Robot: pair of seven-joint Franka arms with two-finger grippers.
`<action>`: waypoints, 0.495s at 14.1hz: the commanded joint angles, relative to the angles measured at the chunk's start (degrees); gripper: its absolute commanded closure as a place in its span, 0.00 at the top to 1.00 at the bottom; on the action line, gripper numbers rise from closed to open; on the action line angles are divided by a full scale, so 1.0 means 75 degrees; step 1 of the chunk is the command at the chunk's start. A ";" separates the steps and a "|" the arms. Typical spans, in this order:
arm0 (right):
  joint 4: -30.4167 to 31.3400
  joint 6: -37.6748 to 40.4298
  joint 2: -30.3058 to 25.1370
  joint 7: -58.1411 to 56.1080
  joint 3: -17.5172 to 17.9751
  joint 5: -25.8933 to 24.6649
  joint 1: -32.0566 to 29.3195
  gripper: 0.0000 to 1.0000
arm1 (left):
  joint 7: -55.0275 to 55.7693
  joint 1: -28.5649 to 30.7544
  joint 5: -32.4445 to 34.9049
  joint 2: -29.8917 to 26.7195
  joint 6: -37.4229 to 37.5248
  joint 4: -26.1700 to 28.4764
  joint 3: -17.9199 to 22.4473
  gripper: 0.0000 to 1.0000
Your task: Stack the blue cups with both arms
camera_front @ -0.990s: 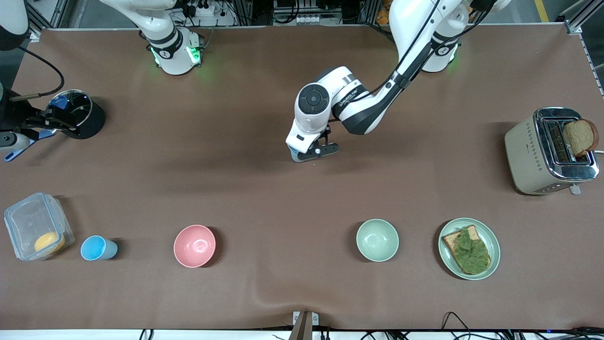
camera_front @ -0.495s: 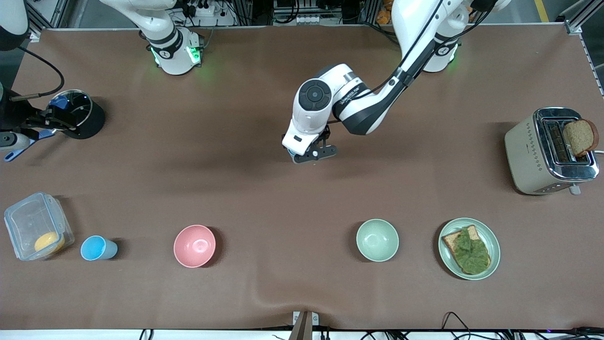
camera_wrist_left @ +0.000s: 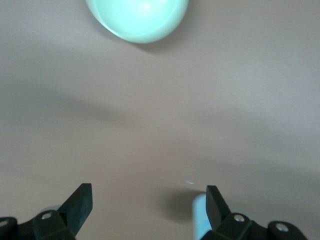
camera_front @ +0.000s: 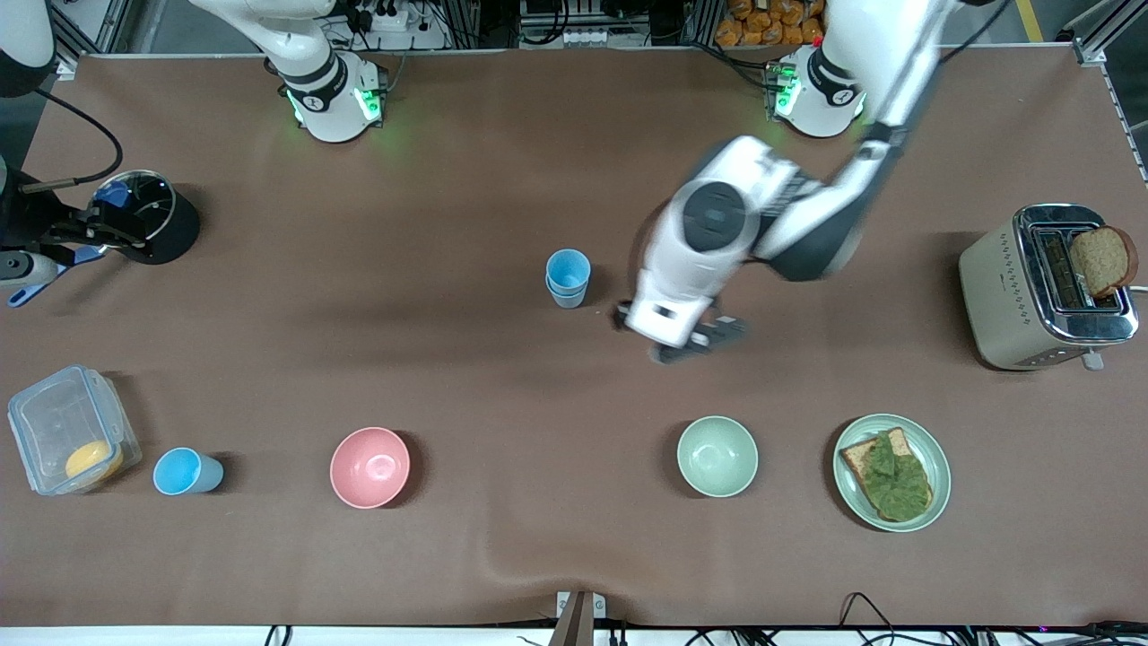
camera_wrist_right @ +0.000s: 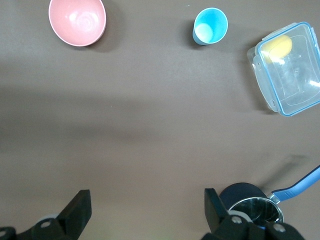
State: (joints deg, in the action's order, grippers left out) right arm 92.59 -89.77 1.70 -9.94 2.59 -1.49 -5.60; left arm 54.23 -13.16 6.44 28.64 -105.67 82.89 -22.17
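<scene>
Left end effector point(camera_front: 686, 336) empty, fingers spread, beside stacked blue cups point(camera_front: 568, 278), right end effector point(camera_wrist_right: 145, 220) spread.

A robotics lab: two white jointed robot arms point(camera_front: 762, 224) bolted to a brown-covered table point(camera_front: 502, 359), aluminium framing point(camera_front: 1090, 40) and power strips point(camera_front: 386, 18) along its edge

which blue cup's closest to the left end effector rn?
The stacked blue cups mid-table, beside the open left end effector. The single blue cup sits by the clear container, toward the right arm's end.
</scene>
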 commanded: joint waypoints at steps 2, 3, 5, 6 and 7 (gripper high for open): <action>0.0030 0.0063 -0.0040 -0.0023 -0.0005 0.0034 -0.0016 1.00 | -0.1309 0.0955 0.0114 -0.0536 0.0636 -0.0166 -0.0080 1.00; 0.0041 0.0063 -0.0040 -0.0023 0.0006 0.0034 -0.0027 1.00 | -0.1614 0.1178 0.0103 -0.0642 0.0659 -0.0166 -0.0091 1.00; 0.0041 0.0063 -0.0040 -0.0023 -0.0005 0.0034 -0.0039 1.00 | -0.2630 0.1495 0.0103 -0.0900 0.0904 -0.0166 -0.0045 1.00; 0.0041 0.0063 -0.0040 -0.0023 -0.0005 0.0034 -0.0039 1.00 | -0.3251 0.1508 0.0056 -0.1086 0.1207 -0.0166 0.0118 1.00; 0.0030 0.0063 -0.0040 -0.0023 -0.0005 0.0034 -0.0028 1.00 | -0.3780 0.1241 -0.0014 -0.1262 0.1419 -0.0166 0.0827 1.00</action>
State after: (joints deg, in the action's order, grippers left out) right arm 92.65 -89.53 1.72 -9.94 2.53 -1.49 -5.60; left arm 32.47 -2.02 6.44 22.44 -98.22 80.99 -21.12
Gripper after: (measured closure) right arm 0.000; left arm 0.000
